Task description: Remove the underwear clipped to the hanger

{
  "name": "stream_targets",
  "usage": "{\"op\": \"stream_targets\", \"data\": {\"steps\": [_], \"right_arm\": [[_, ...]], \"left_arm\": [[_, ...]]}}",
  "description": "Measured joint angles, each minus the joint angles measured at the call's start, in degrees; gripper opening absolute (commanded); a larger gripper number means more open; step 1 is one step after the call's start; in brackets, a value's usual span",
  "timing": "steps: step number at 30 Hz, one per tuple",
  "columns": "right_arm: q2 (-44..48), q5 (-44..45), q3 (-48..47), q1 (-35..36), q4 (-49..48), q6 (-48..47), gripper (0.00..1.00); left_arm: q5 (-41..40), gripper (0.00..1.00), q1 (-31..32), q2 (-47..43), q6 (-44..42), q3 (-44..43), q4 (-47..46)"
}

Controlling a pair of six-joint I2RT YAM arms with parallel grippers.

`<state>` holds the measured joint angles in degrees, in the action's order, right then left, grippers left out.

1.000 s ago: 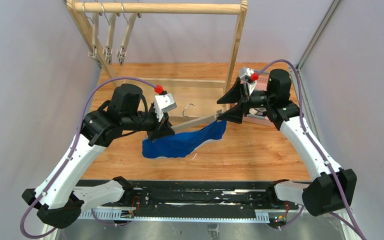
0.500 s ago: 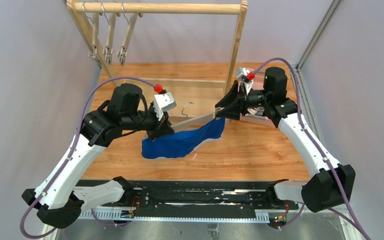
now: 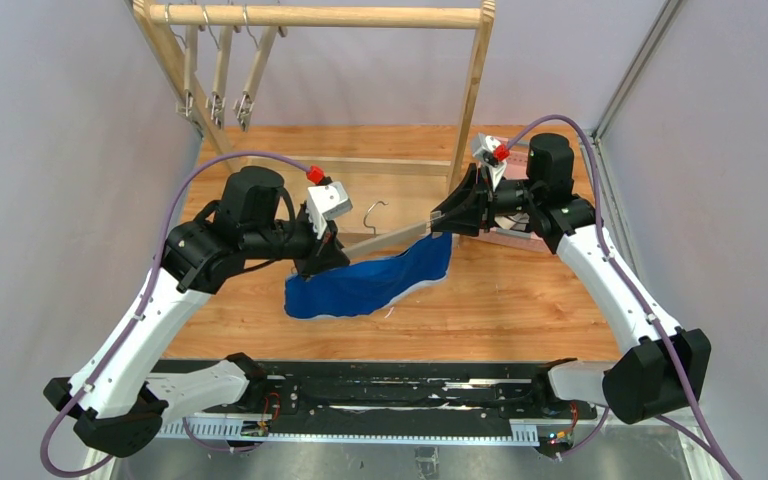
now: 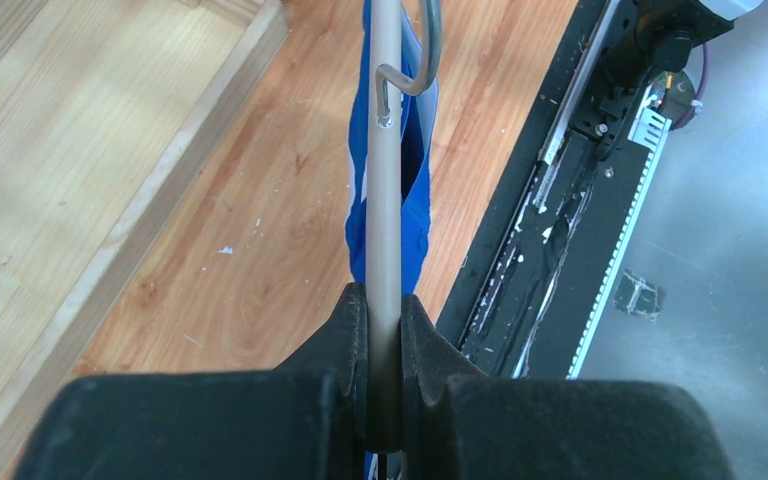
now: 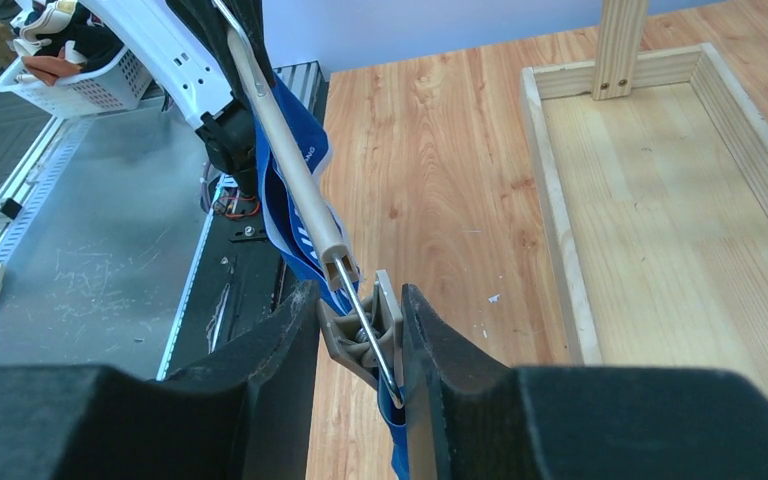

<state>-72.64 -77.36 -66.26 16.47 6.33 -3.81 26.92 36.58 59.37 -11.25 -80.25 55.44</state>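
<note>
Right, my left gripper (image 4: pixel 384 300) is clenched on the hanger (image 4: pixel 387 200). The bar runs straight out between the fingers, and the wire hook (image 4: pixel 415 70) curls off it further ahead. The briefs (image 4: pixel 415 200), royal blue, hang under the bar just beyond my fingertips, over the table (image 4: pixel 260 250).

My right gripper (image 5: pixel 360 310) has closed onto the clip (image 5: pixel 365 335) at the bar's other end, with one finger pressed against each side. A strip of blue cloth shows below the clip, between those fingers, and more of it trails back along the bar toward the other arm.

From above, the two grippers face each other with the hanger spanning the gap between them. The briefs sag beneath it, with the wider end under the left gripper. I cannot tell whether that low end touches the wood. Past both hands stands the rack (image 3: pixel 325 15), with spare hangers (image 3: pixel 220 75) near its left post.
</note>
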Motion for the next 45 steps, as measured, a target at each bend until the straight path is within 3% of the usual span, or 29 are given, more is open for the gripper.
{"op": "stream_targets", "data": {"steps": [1,3,4,8,21,26,27,28,29,30,34,36,38,42,43,45], "right_arm": [[0.0,0.2,0.0,0.0,0.0,-0.1,0.03],[0.0,0.7,0.0,0.0,0.0,-0.3,0.36],[0.1,0.9,0.0,0.0,0.1,-0.3,0.44],[0.0,1.6,-0.1,0.2,0.6,0.0,0.61],[0.0,2.3,-0.1,0.4,0.6,1.9,0.69],[0.0,2.4,-0.1,0.4,-0.9,3.1,0.69],[0.0,2.4,-0.1,0.5,-1.4,3.6,0.64],[0.0,2.4,-0.1,0.5,-1.8,3.9,0.47],[0.0,2.4,-0.1,0.7,-2.2,4.2,0.21],[0.0,2.5,-0.1,0.8,-2.6,4.8,0.04],[0.0,1.3,-0.3,1.1,-2.8,4.0,0.01],[0.1,0.8,-0.3,1.2,-2.8,3.7,0.36],[0.2,1.2,-0.3,1.2,-2.7,3.6,0.55],[1.0,5.4,-0.3,1.7,-2.6,4.0,0.6],[1.5,7.0,-0.3,1.8,-2.6,4.0,0.67],[2.8,10.4,-0.3,1.8,-2.6,4.3,0.71]], "left_arm": [[0.0,0.0,0.0,0.0,0.0,0.0,0.0],[-0.1,0.0,0.0,0.0,0.1,0.0,0.0],[-0.1,0.0,0.0,0.0,0.1,0.0,0.0],[0.0,0.0,0.0,0.0,0.4,0.0,-1.4],[0.3,0.0,0.0,0.0,0.8,0.0,-3.1],[0.6,0.0,0.0,0.2,0.9,0.0,-3.1],[0.6,0.0,0.0,0.3,0.9,0.0,-3.1],[0.7,0.0,0.0,0.4,0.9,0.0,-3.1],[0.7,0.0,0.0,0.6,1.0,0.0,-3.1],[0.8,0.0,0.0,0.7,1.0,0.0,-3.1],[0.8,0.0,-0.1,0.6,0.7,0.0,-2.6],[0.8,0.0,-0.1,0.3,0.6,0.0,-2.6],[1.0,0.0,-0.1,0.3,0.5,0.0,-2.6],[0.6,0.0,0.0,1.3,0.8,0.0,-3.7],[0.5,0.0,0.0,1.5,0.9,0.0,-3.8],[0.2,0.0,0.0,1.6,1.0,0.0,-3.9]]}}
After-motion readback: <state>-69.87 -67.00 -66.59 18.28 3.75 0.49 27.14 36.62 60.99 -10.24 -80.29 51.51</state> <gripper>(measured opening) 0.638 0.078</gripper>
